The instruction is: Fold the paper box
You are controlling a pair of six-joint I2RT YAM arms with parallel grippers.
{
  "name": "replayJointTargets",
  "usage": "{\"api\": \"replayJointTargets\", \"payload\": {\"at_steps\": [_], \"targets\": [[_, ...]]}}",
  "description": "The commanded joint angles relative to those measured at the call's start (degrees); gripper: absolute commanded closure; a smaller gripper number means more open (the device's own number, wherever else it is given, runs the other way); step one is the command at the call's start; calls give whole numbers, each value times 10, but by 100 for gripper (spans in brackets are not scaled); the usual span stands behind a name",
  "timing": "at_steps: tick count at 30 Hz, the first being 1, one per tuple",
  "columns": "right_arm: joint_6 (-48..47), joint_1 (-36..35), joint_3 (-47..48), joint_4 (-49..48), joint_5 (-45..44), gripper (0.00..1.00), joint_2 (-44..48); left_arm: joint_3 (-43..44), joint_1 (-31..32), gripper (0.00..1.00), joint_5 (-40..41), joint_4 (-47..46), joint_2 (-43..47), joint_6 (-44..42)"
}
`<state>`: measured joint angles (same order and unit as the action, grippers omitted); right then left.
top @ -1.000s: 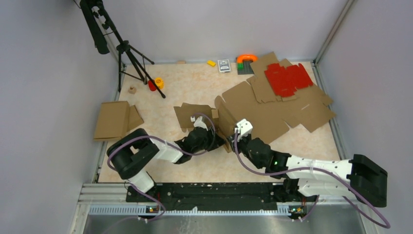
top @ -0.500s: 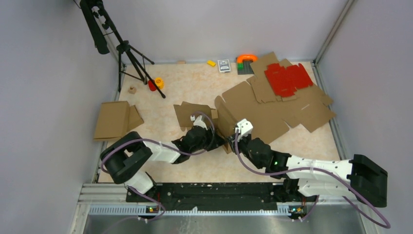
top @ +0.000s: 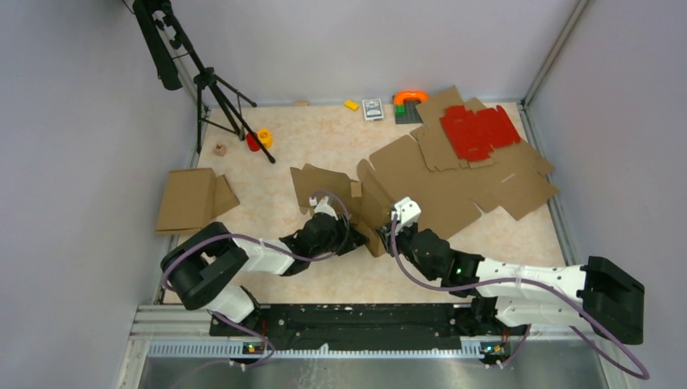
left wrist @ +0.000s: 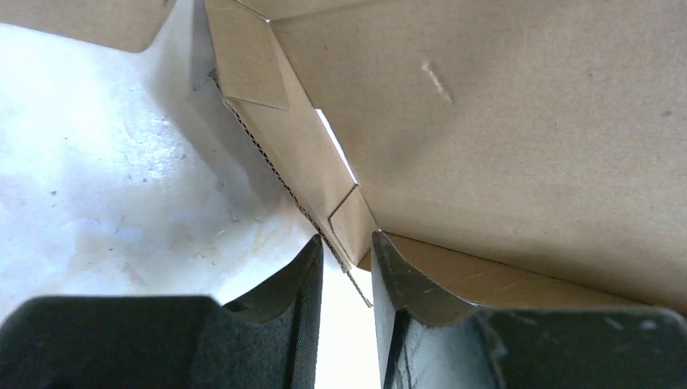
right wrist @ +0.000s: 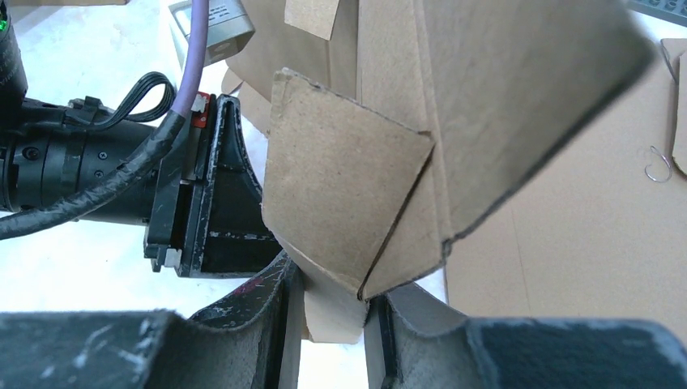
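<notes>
Left pincer is open around the edge of the paper box and right pincer grasps it; red sheet behind.

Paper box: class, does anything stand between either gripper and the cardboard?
Nothing visible does. An edge of the paper box sits within the left gripper, and the right gripper is closed on one of its flaps.
</notes>
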<state>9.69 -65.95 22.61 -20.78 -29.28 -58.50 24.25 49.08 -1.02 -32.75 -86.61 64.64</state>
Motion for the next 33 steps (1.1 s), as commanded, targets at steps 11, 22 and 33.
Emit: {"api": "replayJointTargets", "payload": {"at_steps": [11, 22, 33], "targets": [[21, -8, 10, 44, 18, 75, -11, -59, -18, 62, 40, 34, 83, 0], [18, -8, 12, 49, 18, 75, -9, -95, -85, 54, 73, 234, 303, -85], [15, -9, 19, 57, 22, 75, -11, -99, -218, 26, 79, 377, 565, -260]]}}
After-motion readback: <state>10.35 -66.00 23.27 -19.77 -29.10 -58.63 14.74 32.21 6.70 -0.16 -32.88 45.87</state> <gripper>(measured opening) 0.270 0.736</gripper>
